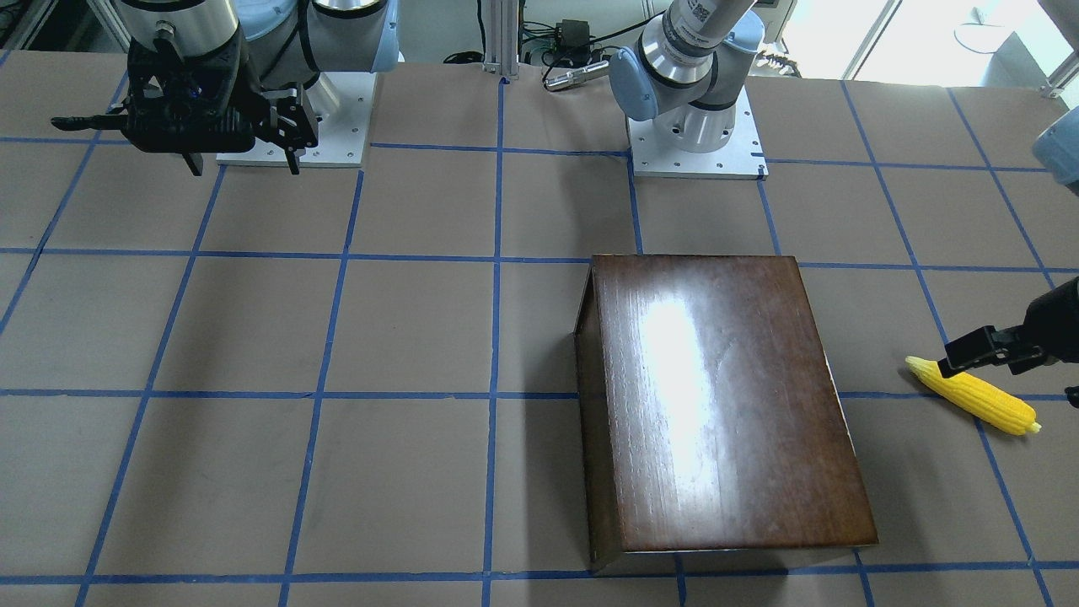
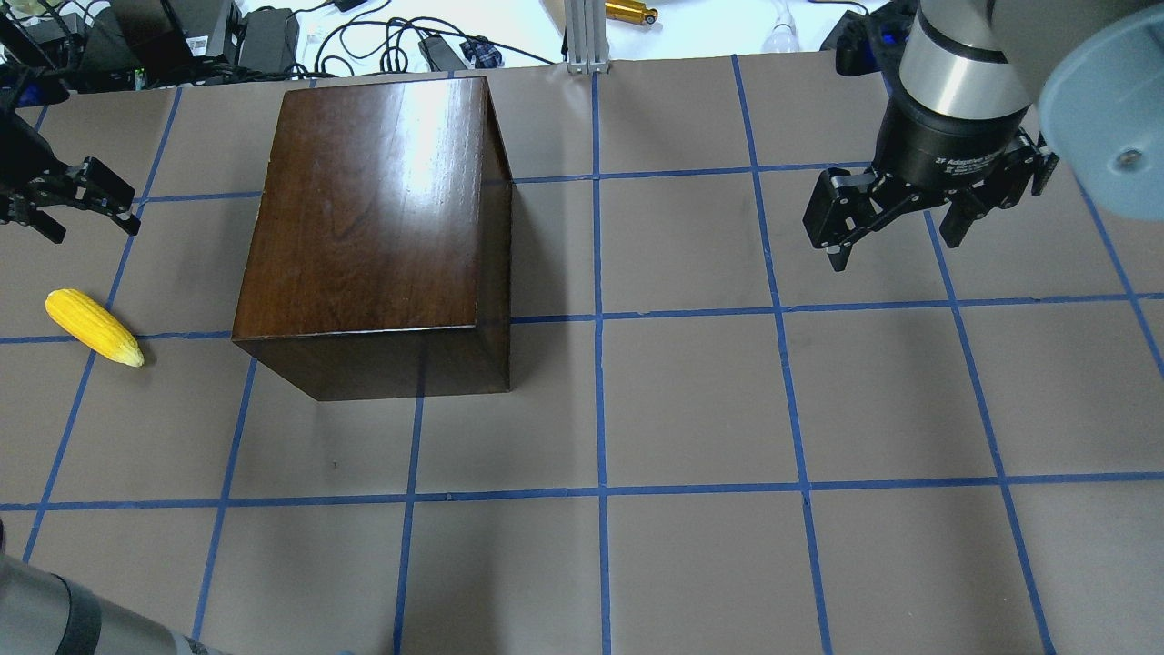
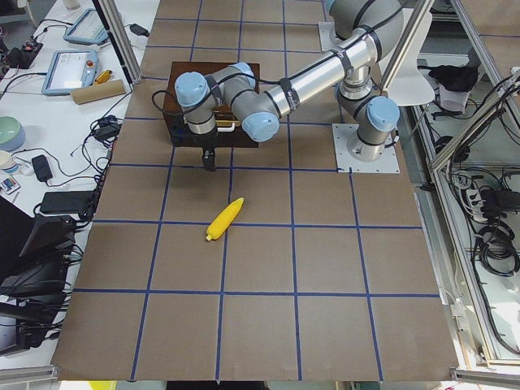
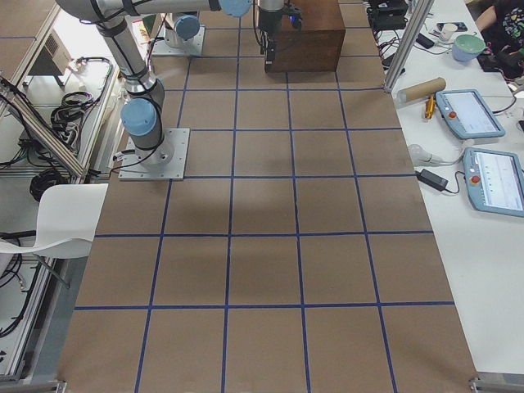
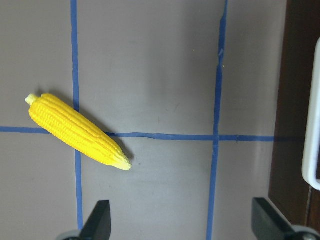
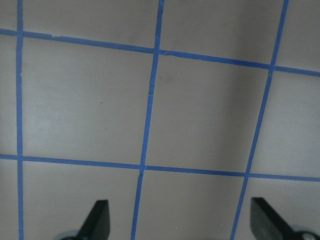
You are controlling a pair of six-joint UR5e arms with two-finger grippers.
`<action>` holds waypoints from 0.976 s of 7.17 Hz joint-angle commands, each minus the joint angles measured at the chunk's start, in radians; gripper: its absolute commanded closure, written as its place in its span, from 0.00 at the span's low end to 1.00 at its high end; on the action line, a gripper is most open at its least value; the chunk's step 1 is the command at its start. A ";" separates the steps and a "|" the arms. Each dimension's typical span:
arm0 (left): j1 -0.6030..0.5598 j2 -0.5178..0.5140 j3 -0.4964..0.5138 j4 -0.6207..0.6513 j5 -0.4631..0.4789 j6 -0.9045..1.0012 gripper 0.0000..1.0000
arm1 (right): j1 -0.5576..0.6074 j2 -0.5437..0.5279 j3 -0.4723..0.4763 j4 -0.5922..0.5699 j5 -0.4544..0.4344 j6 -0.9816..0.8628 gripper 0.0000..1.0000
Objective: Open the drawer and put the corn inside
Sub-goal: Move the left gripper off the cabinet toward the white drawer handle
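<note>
The yellow corn (image 2: 94,327) lies on the table left of the dark brown box (image 2: 373,209). It also shows in the front view (image 1: 974,398) and the left wrist view (image 5: 75,132). The drawer is shut; its dark front panel (image 5: 292,100) with a white pull (image 5: 311,125) shows at the right edge of the left wrist view. My left gripper (image 2: 91,226) is open and empty. It hovers above the table between corn and box, just beyond the corn. My right gripper (image 2: 896,250) is open and empty, far to the right of the box.
The table is brown paper with a blue tape grid (image 2: 600,318). Cables and power bricks (image 2: 227,36) lie beyond the far edge. Both arm bases (image 1: 695,139) stand on the robot's side. Tablets and a cardboard tube (image 4: 422,86) sit on a side bench.
</note>
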 commanded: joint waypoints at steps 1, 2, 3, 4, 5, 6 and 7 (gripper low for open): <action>-0.003 -0.038 -0.001 0.006 -0.050 -0.010 0.00 | 0.000 -0.001 0.000 0.000 0.000 0.000 0.00; -0.001 -0.035 -0.001 -0.007 -0.146 -0.011 0.00 | 0.000 0.000 0.000 0.000 0.000 0.000 0.00; -0.003 -0.036 -0.003 -0.034 -0.220 -0.008 0.00 | 0.000 -0.001 0.000 0.000 0.000 0.000 0.00; -0.010 -0.041 -0.008 -0.040 -0.265 0.000 0.00 | 0.000 -0.001 0.000 0.000 -0.001 0.000 0.00; -0.010 -0.042 -0.009 -0.042 -0.345 0.015 0.00 | 0.000 0.000 0.000 0.000 0.000 0.000 0.00; -0.015 -0.047 -0.017 -0.046 -0.374 0.032 0.00 | 0.000 -0.001 0.000 0.000 0.000 0.000 0.00; -0.016 -0.055 -0.024 -0.047 -0.374 0.105 0.00 | 0.000 -0.001 0.000 0.000 -0.001 0.000 0.00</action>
